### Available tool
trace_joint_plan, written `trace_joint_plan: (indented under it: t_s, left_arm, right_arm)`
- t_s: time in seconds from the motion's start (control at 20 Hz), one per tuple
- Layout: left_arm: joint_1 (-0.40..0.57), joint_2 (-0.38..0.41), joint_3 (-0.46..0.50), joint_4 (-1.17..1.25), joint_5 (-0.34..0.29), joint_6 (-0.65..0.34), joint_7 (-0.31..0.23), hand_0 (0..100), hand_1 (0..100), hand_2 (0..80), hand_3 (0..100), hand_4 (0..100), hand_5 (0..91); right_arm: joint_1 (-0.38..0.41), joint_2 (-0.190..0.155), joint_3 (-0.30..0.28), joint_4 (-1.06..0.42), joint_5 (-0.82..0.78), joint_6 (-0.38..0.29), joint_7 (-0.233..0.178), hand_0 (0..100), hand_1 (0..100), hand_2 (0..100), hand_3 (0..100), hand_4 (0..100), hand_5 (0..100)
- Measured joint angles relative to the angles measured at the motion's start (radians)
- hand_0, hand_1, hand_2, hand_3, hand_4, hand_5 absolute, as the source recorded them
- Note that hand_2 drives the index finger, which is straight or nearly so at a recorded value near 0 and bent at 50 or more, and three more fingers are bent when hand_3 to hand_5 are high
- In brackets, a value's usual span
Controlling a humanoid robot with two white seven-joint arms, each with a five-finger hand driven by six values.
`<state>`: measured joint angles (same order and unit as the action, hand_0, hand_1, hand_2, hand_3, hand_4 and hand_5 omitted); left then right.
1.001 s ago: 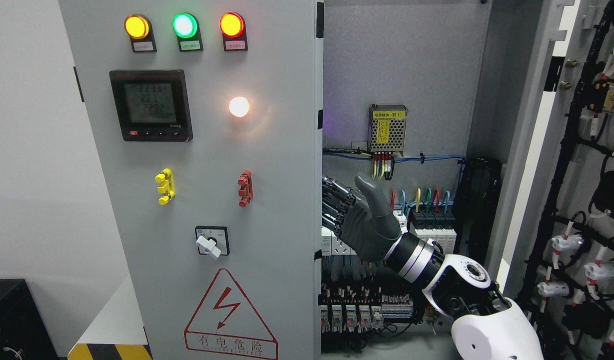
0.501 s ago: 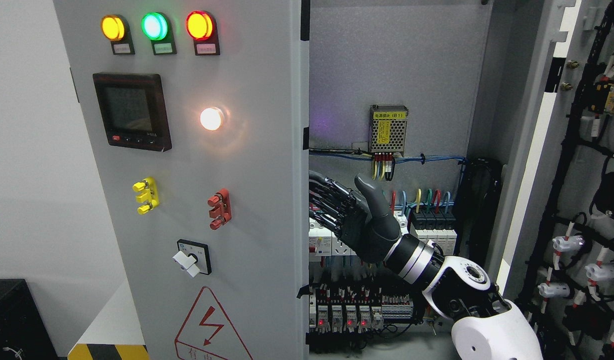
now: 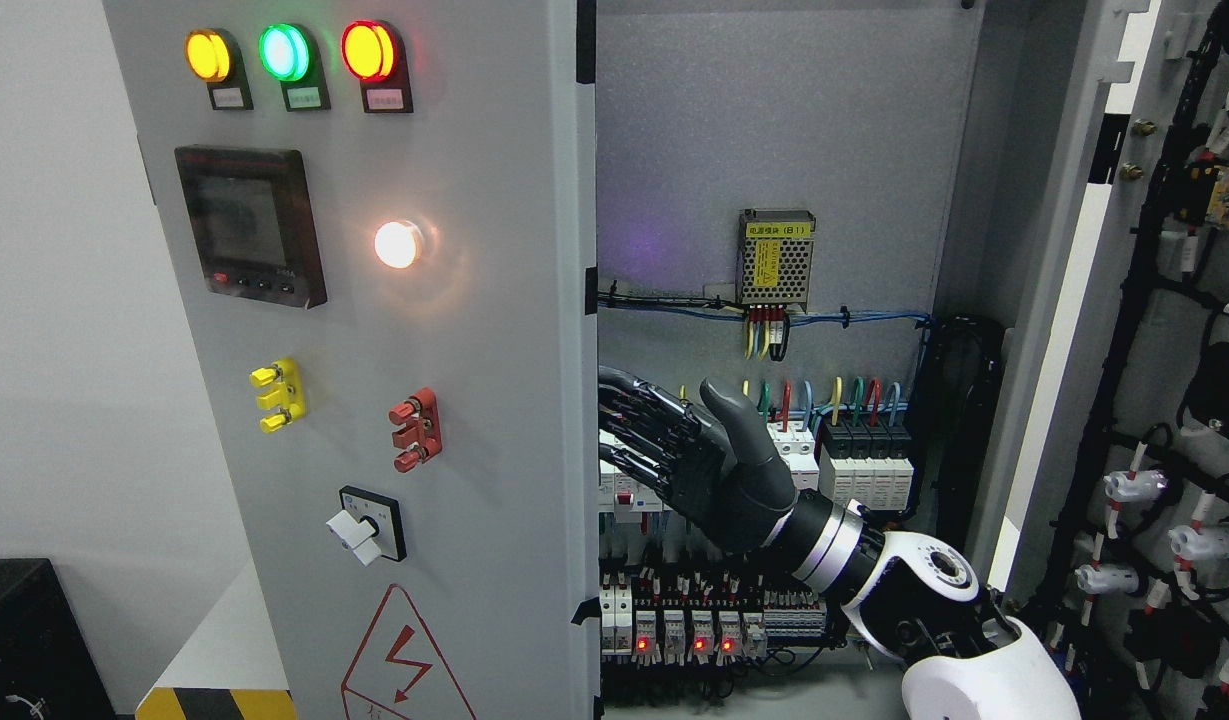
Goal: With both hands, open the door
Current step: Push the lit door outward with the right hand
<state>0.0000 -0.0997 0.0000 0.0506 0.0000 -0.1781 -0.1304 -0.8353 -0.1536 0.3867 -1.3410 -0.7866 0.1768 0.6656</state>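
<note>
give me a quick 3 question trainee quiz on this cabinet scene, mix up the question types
1. True or false: the right robot hand is curled around the red terminal on the left door.
2. Multiple choice: from left to right, the three lamps at the top of the left door are
A. red, green, yellow
B. yellow, green, red
C. green, yellow, red
3. Fill in: the small power supply on the cabinet's back panel carries a ______ coloured label.

Key: 1 false, the fingers are spread and lie by the door's edge; 2 B; 3 yellow.
</note>
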Motion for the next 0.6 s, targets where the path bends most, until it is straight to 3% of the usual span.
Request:
trace_joint_plan:
  t_s: [0.2,0.6]
  left_arm:
    - [0.000,0.000,0.000,0.000,0.000,0.000,0.000,12,56,0.0,0,0,0.0]
    - [0.000,0.000,0.000,0.000,0.000,0.000,0.000,12,56,0.0,0,0,0.0]
  right_arm:
    - [0.006,-0.005,0.020,-0.021,-0.005,-0.004,0.044,6,14,0,0,0,0]
    - [0.007,-0.022,0.069,-0.051,-0.012,-0.005,0.065,6,14,0,0,0,0]
